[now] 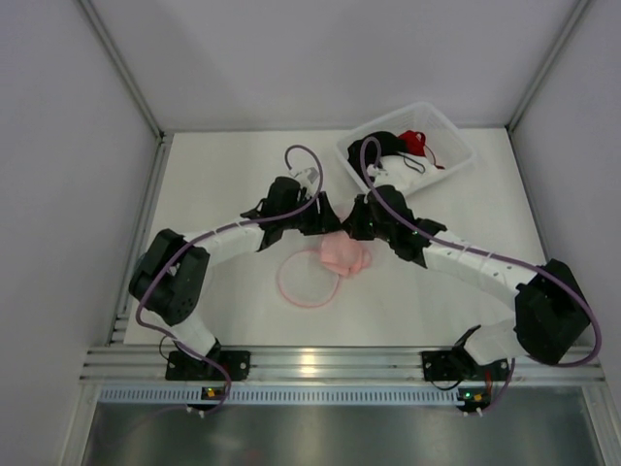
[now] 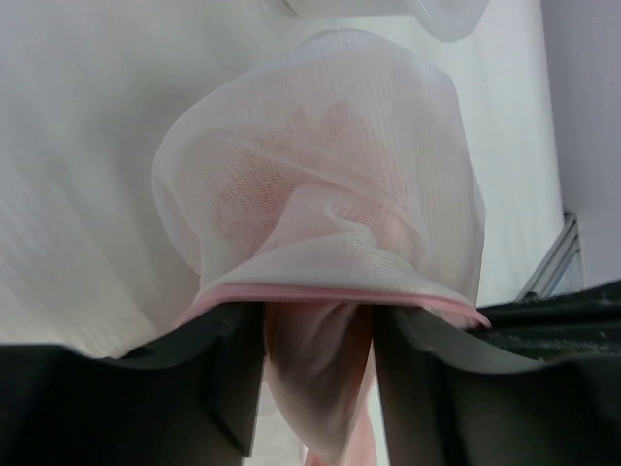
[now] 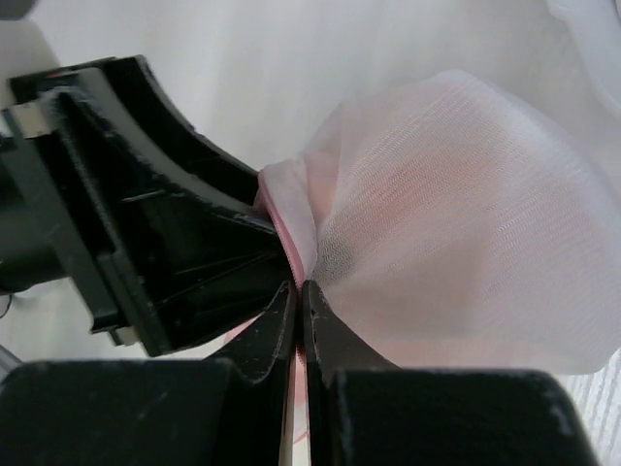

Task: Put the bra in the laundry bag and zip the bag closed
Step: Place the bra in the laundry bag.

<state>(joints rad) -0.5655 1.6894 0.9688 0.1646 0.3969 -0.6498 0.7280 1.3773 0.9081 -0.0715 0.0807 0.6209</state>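
The laundry bag (image 1: 344, 254) is a pale pink mesh pouch bunched up at the table's middle, between both grippers. In the left wrist view the laundry bag (image 2: 320, 155) bulges, and a pinkish mass shows through the mesh; I cannot tell if it is the bra. My left gripper (image 2: 318, 330) is open, loose mesh hanging between its fingers and the pink zip edge (image 2: 330, 291) lying across their tips. My right gripper (image 3: 301, 286) is shut on the bag's pink edge, with the laundry bag (image 3: 466, 233) ballooning to its right. In the top view the left gripper (image 1: 323, 217) and right gripper (image 1: 357, 221) nearly touch.
A pink hoop (image 1: 280, 280) of the bag's rim lies flat on the table just left of the pouch. A white bin (image 1: 441, 121) at the back right holds a black garment (image 1: 383, 146) and a red one (image 1: 415, 141). White walls close in on three sides.
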